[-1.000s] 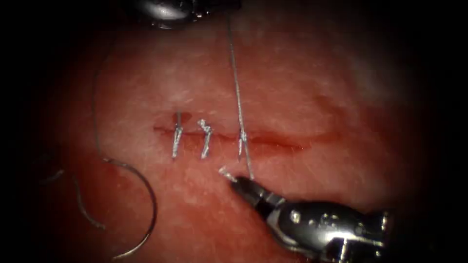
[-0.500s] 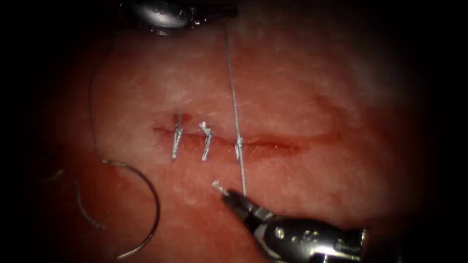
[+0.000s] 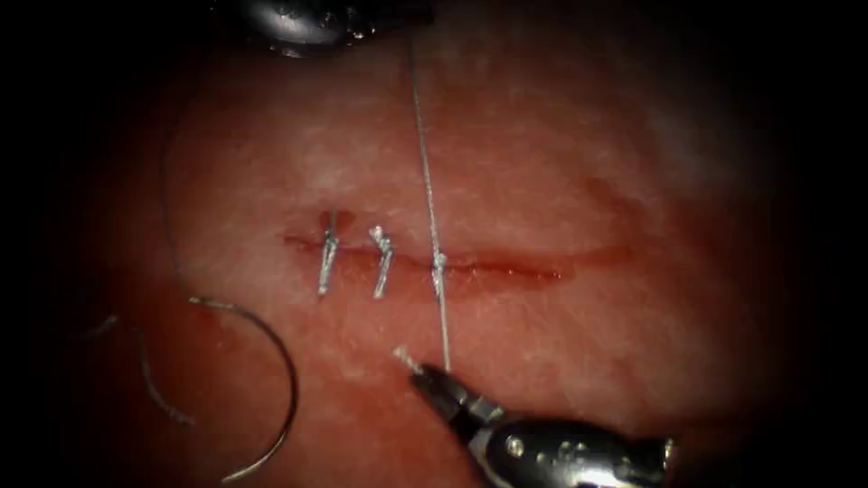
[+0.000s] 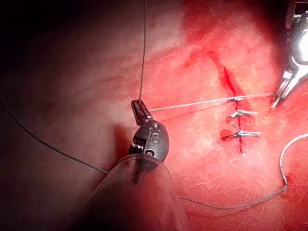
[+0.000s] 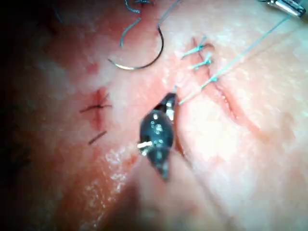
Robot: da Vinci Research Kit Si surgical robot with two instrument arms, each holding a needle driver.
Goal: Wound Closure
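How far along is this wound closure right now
Done: two tied stitches cross the cut's left part. In hand: the left tool and right tool each grip the thin grey thread, stretched through a third knot. The curved steel needle lies free on the tissue. Left: the cut's open right stretch.

The tissue (image 3: 561,163) is seen as the carrying surface, its cut (image 3: 506,264) running across it and wet with red fluid (image 3: 533,269). The curved needle (image 3: 271,370) is laid flat on the tissue, below and left of the cut's left end, not driven in. Thread (image 3: 167,199) is trailed over the surface from it. Stitches (image 3: 327,262) are set across the cut's left part.
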